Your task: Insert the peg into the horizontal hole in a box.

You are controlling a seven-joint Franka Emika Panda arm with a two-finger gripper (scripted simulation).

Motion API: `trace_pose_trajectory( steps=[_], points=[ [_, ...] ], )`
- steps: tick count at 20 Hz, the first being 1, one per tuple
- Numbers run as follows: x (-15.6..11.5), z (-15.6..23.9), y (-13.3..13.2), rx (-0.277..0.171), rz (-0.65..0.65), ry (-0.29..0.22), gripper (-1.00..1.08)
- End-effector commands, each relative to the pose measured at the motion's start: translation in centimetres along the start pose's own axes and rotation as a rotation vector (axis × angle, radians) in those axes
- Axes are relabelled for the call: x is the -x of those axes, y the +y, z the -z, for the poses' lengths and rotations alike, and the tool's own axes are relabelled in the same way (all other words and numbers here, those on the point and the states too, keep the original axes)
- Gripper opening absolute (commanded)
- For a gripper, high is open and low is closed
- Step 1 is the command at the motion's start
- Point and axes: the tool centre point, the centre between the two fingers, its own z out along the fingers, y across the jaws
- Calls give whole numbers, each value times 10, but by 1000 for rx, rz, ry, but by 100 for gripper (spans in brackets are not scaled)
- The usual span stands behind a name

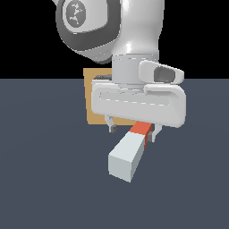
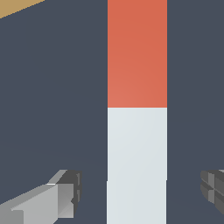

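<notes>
The peg (image 1: 127, 154) lies on the dark floor, its pale grey-white end nearest the exterior view and its red-orange end (image 1: 142, 129) pointing toward the box (image 1: 91, 100). The tan box stands behind my arm and is mostly covered by it, so the hole is hidden. My gripper (image 1: 131, 131) is open, with one finger on each side of the peg near where red meets white. In the wrist view the peg (image 2: 137, 144) runs between the fingers (image 2: 61, 197), with a gap on both sides. My gripper (image 2: 138, 192) touches nothing. A corner of the box (image 2: 15, 6) shows there.
The dark blue-grey floor (image 1: 44, 179) stretches around the peg and box. No other objects show. My arm's white hand body (image 1: 138, 103) blocks the middle of the box's face.
</notes>
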Motion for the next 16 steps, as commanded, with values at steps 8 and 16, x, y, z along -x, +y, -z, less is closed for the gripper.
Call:
trace_pose_trajectory(
  steps=[8,16],
  points=[
    [0,-36,-1,0,-3,1,100],
    [0,-50,1,1,-4,1,-100]
  ],
)
